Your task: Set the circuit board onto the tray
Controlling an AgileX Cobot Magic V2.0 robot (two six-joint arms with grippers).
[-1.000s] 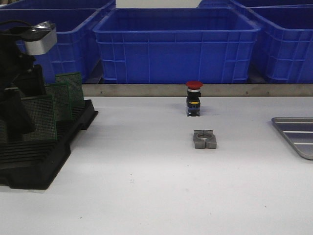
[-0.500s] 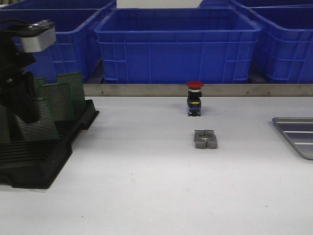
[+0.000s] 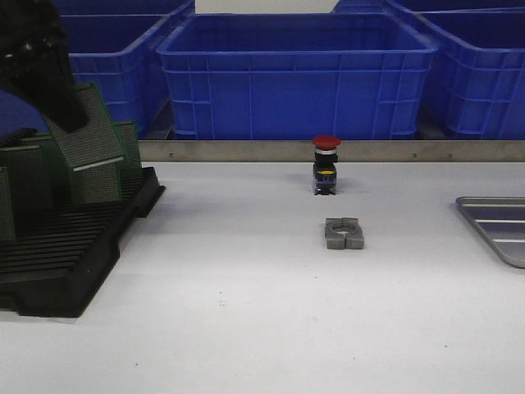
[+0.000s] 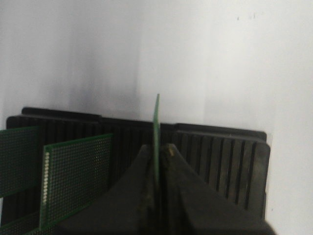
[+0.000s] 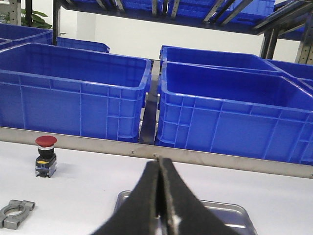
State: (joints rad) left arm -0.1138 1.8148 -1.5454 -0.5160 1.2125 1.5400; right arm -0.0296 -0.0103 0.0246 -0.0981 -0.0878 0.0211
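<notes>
A white table (image 3: 246, 312) carries a black slotted rack (image 3: 66, 263) at its left edge and a silver tray (image 3: 500, 226) at its right edge. Near the middle lies a grey metal clamp (image 3: 344, 233), with a red-capped push button (image 3: 326, 165) standing just behind it

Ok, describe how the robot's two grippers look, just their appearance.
Both are matte black. The left gripper has two long flat fingers that taper toward thin tips, wedge-shaped in its wrist view; in the front view its arm is only a dark bulky shape. The right gripper has the same black tapering fingers. No cables or markings are visible now.
</notes>
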